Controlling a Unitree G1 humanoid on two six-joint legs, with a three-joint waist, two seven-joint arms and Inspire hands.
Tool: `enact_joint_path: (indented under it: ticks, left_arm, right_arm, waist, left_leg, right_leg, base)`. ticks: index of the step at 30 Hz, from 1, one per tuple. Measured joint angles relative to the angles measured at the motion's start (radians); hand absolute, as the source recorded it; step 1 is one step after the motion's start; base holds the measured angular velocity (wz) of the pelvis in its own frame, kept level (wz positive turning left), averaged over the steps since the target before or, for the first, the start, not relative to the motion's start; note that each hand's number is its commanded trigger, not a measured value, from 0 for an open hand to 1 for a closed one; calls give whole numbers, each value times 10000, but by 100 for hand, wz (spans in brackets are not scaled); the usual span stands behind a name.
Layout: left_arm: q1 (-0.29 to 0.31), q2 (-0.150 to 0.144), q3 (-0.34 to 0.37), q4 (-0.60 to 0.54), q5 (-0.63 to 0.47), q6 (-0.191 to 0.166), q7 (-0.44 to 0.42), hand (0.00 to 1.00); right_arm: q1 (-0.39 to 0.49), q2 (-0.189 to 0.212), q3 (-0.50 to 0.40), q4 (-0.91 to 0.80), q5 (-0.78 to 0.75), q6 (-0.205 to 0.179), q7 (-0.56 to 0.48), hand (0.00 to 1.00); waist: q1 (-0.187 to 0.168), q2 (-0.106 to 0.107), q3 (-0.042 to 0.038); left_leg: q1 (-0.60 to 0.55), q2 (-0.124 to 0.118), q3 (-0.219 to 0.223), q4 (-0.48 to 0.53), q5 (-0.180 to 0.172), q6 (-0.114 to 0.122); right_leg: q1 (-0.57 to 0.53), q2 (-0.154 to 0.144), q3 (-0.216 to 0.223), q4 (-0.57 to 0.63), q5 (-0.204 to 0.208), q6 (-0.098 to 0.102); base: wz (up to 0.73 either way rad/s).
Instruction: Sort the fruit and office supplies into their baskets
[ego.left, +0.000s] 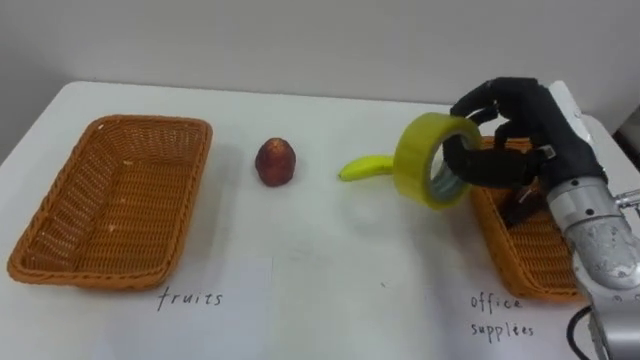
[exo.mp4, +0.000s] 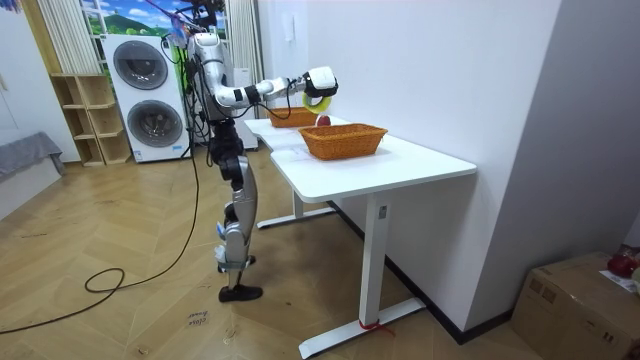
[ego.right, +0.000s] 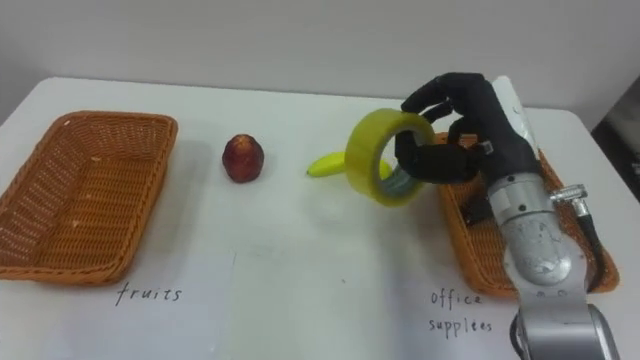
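While my right hand (ego.left: 520, 130) clutched the yellow ring-shaped tape roll (ego.left: 408, 160), I judged it should travel rightward, above the orange wicker office-supplies basket (ego.left: 522, 252), before release.

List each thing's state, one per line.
Tape: held above the table, right hand curled through it.
Red fruit: on table, unsorted.
Banana: lying on table, partly behind tape.
Left basket: empty.
Right basket: partly hidden by the hand.

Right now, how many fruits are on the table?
2: a red fruit beside the left basket, and a banana to its right, partly behind the right hand's tape roll.
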Motion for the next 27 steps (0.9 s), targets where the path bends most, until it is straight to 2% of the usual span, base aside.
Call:
enact_joint_path:
  ticks: [7,16,20,27]
  left_arm:
    - [9,-36,-139,-2,-7,4,-44,0]
    - [117,-39,-176,-48,-15,60,-36,0]
    - [114,-42,-170,-53,-21,66,-36,0]
    - [197,-45,4,-73,-16,67,-34,0]
  right_arm:
    - [18,-30,-283,358,431,1,-576,100]
    - [25,-105,-497,1458,439,-9,-1349,100]
    - [151,-107,-879,1522,449,-9,-1831,100]
    - [151,-110,-1304,1519,641,-9,-2372,100]
  waist:
    - [-40,9,-14]
    - [-296,60,-52]
    - [-379,89,-68]
    - [-558,-43,-118]
  left_leg:
    - [2,7,32,-4,0,0]
    - [3,5,39,-12,0,0]
    - [0,27,50,-16,1,-1]
    - [-1,94,277,-39,-4,-10]
  right_leg:
    - [-24,1,21,7,0,0]
    - [-20,3,22,-1,0,0]
    - [-33,12,24,7,0,1]
    - [-128,52,215,19,4,-6]
  base:
    - [0]
    - [0]
    - [0]
    - [-8]
